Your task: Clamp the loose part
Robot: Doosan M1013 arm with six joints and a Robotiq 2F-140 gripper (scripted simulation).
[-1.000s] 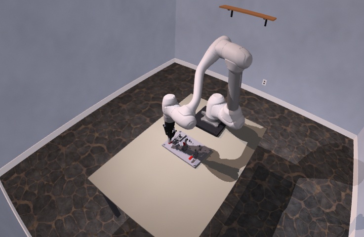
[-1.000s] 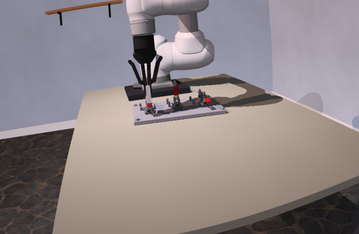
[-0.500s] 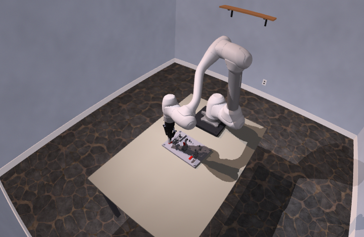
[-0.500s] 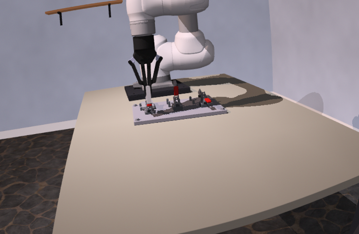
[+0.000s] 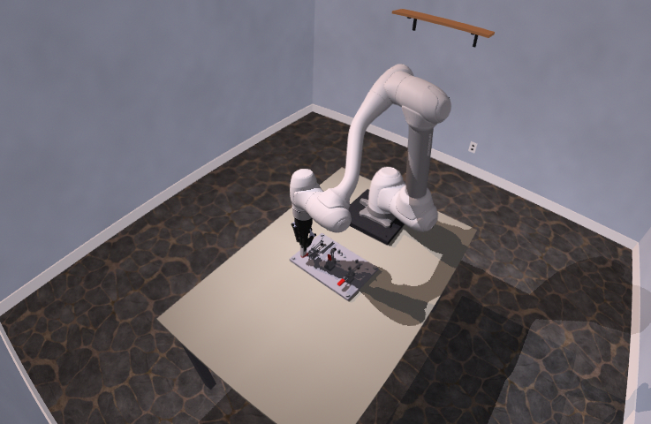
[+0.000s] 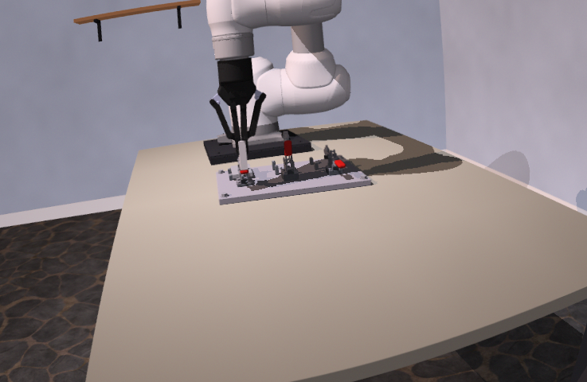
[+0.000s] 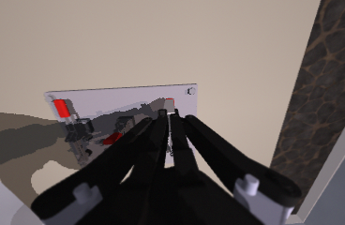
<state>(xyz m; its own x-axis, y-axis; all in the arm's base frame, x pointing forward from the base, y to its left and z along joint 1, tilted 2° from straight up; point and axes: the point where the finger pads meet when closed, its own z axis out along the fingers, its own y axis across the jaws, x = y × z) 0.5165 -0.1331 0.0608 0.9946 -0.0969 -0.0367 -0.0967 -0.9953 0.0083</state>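
Note:
The fixture plate carries three clamps. My gripper is shut, with nothing seen between the fingers. Its tips point down at the red handle of the clamp at the plate's left end in the exterior view, touching or just above it. That handle lies low. The middle clamp's red handle stands upright. The other end clamp's red handle lies low, pointing outward. No loose part shows beside the plate. The pads and any part under the bar at my fingers are too small or hidden to tell.
The arm's dark base plate is behind the fixture on the table. The upright middle handle stands close beside my gripper. The arm's shadow falls across the fixture. A wooden shelf is on the wall.

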